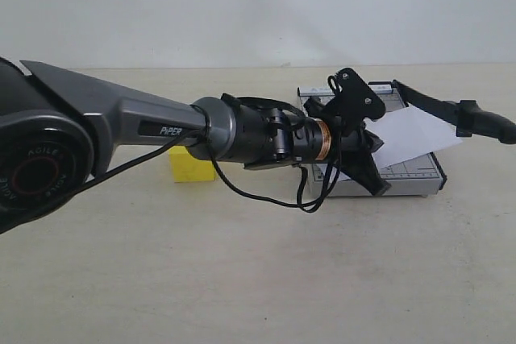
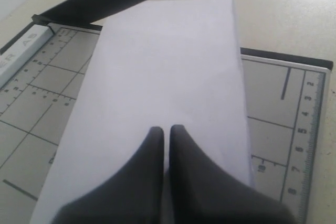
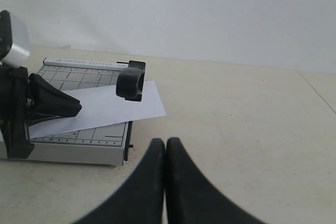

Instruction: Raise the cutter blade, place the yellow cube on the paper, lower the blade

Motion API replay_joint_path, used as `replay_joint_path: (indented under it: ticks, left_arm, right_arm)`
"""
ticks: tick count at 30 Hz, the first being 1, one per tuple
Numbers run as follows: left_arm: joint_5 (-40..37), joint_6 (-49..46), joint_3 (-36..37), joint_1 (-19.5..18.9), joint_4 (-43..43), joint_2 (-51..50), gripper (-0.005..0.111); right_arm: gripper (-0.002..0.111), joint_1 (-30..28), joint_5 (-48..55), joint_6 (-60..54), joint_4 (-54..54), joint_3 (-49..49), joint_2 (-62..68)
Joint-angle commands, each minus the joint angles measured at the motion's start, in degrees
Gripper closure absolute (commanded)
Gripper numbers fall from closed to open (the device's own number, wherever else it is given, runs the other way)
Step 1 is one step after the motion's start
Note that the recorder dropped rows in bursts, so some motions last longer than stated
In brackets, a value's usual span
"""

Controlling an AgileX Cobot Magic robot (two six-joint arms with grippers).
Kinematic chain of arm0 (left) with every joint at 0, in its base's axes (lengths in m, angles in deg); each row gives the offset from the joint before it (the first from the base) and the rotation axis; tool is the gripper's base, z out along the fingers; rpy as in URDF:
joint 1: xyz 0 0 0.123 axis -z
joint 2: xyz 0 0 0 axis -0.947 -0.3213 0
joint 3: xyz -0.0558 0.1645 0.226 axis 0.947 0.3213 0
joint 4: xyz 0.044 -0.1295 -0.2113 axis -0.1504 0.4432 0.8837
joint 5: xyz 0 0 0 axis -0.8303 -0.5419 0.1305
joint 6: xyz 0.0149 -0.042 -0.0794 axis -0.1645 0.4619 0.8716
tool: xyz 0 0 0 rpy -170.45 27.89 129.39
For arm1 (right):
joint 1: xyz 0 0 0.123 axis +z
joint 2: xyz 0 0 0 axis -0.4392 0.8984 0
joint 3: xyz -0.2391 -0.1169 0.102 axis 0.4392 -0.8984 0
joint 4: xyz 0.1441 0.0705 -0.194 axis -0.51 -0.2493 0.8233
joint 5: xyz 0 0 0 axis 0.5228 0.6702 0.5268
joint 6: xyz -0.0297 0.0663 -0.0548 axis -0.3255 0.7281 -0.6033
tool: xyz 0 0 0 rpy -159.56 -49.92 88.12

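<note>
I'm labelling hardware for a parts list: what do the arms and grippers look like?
The left arm is dark grey with white PiPER lettering, a black wrist, a copper-coloured ring and a loose black cable. The left gripper and right gripper have black, tapered fingers.

Two black grippers: the left gripper and the right gripper. One grey gridded cutter base, ahead of the right jaws. One long black cutter blade with a rounded handle. One plain white rectangular paper sheet, just under the left jaws. One bright yellow solid cube.
</note>
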Motion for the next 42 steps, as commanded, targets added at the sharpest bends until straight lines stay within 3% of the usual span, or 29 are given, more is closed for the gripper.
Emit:
replay_joint_path:
  ticks: [1,4,11,13,17,21,25,34,38,42]
  left_arm:
    - [-2.5,0.6,0.3,0.3,-0.1,0.5,0.101]
    - [-0.6,2.2,0.3,0.3,-0.1,1.1,0.09]
    - [4.6,5.4,0.2,0.3,-0.1,1.9,0.05]
    - [5.0,7.0,0.2,0.3,-0.1,2.8,0.046]
    - [0.5,10.7,0.2,0.3,-0.6,7.1,0.045]
    - [-3.5,19.5,3.2,0.3,-6.8,13.1,0.045]
    - [-7.3,21.6,9.5,0.3,-6.8,20.0,0.045]
    - [-26.9,24.4,25.3,0.2,-3.6,36.5,0.045]
    - [-36.7,32.0,27.1,-2.2,-3.0,39.5,0.045]
    - [-40.0,36.1,27.1,-6.1,3.5,38.1,0.045]
  right_arm:
    - [0.108,0.0,-0.4,-0.2,-0.2,-0.3,-0.1]
    - [0.108,0.0,-0.4,-0.2,-0.2,-0.3,-0.1]
    - [0.108,0.0,-0.4,-0.2,-0.2,-0.3,-0.1]
    - [0.108,0.0,-0.4,-0.2,-0.2,-0.3,-0.1]
    - [0.108,0.0,-0.4,-0.2,-0.2,-0.3,-0.1]
    - [0.108,0.0,-0.4,-0.2,-0.2,-0.3,-0.1]
    - [0.108,0.0,-0.4,-0.2,-0.2,-0.3,-0.1]
    - [0.108,0.0,-0.4,-0.2,-0.2,-0.3,-0.1]
    - [0.108,0.0,-0.4,-0.2,-0.2,-0.3,-0.1]
    - [0.108,0.0,-0.3,-0.2,-0.2,-0.3,-1.8]
